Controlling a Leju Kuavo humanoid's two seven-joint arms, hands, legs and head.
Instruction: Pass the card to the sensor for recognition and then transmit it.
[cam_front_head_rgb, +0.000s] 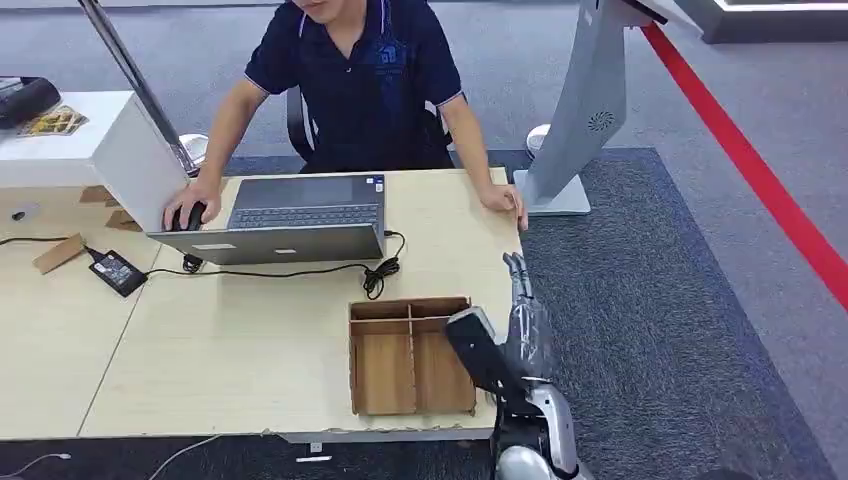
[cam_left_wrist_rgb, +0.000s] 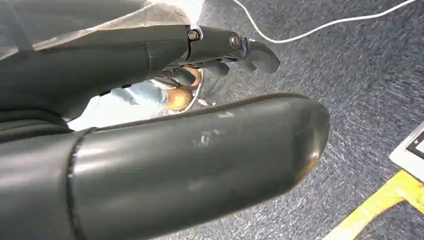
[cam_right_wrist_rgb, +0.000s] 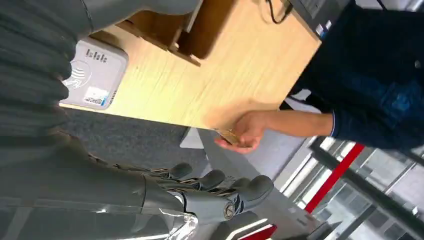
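1. The right hand (cam_front_head_rgb: 519, 290) is raised just off the right edge of the table (cam_front_head_rgb: 250, 350), beyond the wooden divided tray (cam_front_head_rgb: 410, 355). Its fingers (cam_right_wrist_rgb: 215, 182) lie stretched out, side by side and narrow, holding nothing.
2. The left hand (cam_left_wrist_rgb: 165, 150) hangs above grey carpet. Its dark fingers (cam_left_wrist_rgb: 240, 47) are stretched out beyond the thick thumb, with nothing seen between them.
3. The card (cam_right_wrist_rgb: 229, 136) is a small tan piece in the person's hand (cam_right_wrist_rgb: 245, 131) at the far right corner of the table, well apart from the right hand.
4. The sensor (cam_right_wrist_rgb: 95, 75) is a white, flat, rounded box lying on the table near the tray. It carries a wave symbol, a row of small dark marks and a coloured sticker; the writing is too small to read.
5. The person in a dark blue polo shirt sits behind an open laptop (cam_front_head_rgb: 290, 220), the other hand on a black mouse (cam_front_head_rgb: 190, 215). A small sticker on the laptop's palm rest cannot be read.
6. A black cable (cam_front_head_rgb: 375, 275) runs from the laptop past a black power brick (cam_front_head_rgb: 118, 272).
7. A grey kiosk stand (cam_front_head_rgb: 590, 110) rises beyond the table, beside a red floor stripe (cam_front_head_rgb: 760, 170).
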